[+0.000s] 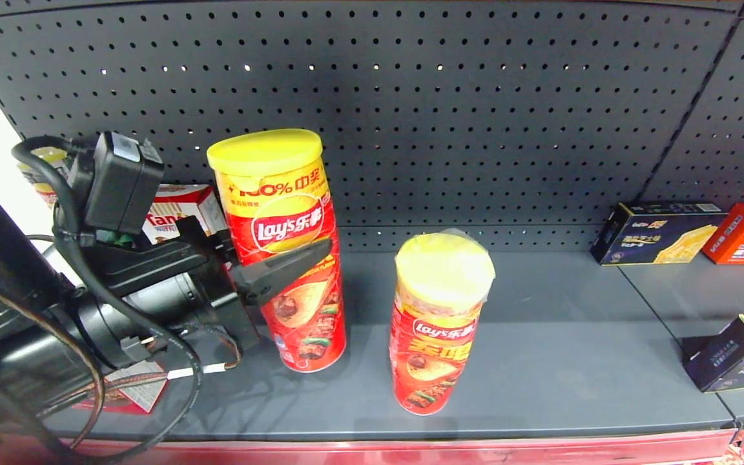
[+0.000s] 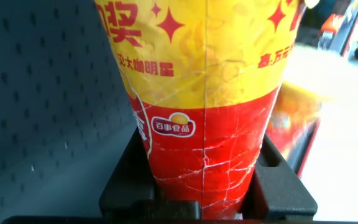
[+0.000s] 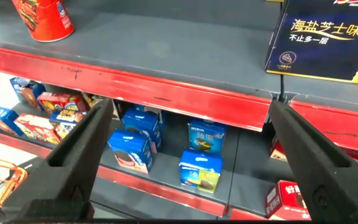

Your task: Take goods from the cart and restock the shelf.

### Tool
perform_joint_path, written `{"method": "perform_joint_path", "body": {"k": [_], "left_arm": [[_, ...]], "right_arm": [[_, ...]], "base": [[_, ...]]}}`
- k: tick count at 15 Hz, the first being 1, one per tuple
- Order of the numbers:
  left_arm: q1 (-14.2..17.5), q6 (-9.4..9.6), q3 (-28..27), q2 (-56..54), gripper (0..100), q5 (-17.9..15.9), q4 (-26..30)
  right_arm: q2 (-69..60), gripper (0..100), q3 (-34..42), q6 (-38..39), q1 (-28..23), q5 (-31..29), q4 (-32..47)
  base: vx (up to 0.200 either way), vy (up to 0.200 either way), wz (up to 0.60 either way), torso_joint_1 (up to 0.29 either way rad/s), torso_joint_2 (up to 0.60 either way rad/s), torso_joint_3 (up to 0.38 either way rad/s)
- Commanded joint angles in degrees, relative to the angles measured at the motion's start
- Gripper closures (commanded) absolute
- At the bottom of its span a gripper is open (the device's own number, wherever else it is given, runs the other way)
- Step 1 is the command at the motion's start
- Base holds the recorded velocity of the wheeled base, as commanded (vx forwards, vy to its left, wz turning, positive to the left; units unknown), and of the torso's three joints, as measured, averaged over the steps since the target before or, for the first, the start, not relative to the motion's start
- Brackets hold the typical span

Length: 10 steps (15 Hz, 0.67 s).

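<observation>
Left wrist view showed the left pincer (image 2: 204, 190) clamped on a can (image 2: 204, 93), kept upright with its base still above the shelf (image 1: 572, 361), not yet ready for release. Second can (image 1: 440, 323) stood just beyond its fingertips; boxes (image 1: 659, 232) well beyond.

At the left, the left arm lies level, the left gripper (image 1: 298, 248) clamped on an upright can (image 1: 268, 194). The right gripper (image 3: 191, 155) has its fingers spread wide, holding nothing.
</observation>
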Motion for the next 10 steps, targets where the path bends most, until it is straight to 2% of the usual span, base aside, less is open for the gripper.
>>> {"method": "perform_joint_path", "body": {"k": [1, 3, 4, 6, 10], "left_arm": [[0.3, -0.10, -3.4, 2.1, 100, 0.0, 0.9], [1.1, 0.26, -5.3, 2.8, 100, 0.2, 5.4], [1.1, 0.26, -6.7, 4.0, 100, 0.0, 5.9], [1.5, -0.10, -11.4, 6.4, 100, -2.4, 8.4], [1.9, -0.01, -15.7, 9.2, 100, -4.5, 12.1]], "right_arm": [[0.1, 0, 0.0, 0.0, 0.0, 0.0, 0.0], [0.1, 0, 0.0, 0.0, 0.0, 0.0, 0.0], [0.1, 0, 0.0, 0.0, 0.0, 0.0, 0.0], [0.1, 0, 0.0, 0.0, 0.0, 0.0, 0.0], [0.1, 0, 0.0, 0.0, 0.0, 0.0, 0.0]], "base": [[0.000, 0.000, 0.00, 0.000, 0.00, 0.000], [0.000, 0.000, 0.00, 0.000, 0.00, 0.000], [0.000, 0.000, 0.00, 0.000, 0.00, 0.000], [0.000, 0.000, 0.00, 0.000, 0.00, 0.000], [0.000, 0.000, 0.00, 0.000, 0.00, 0.000]]}}
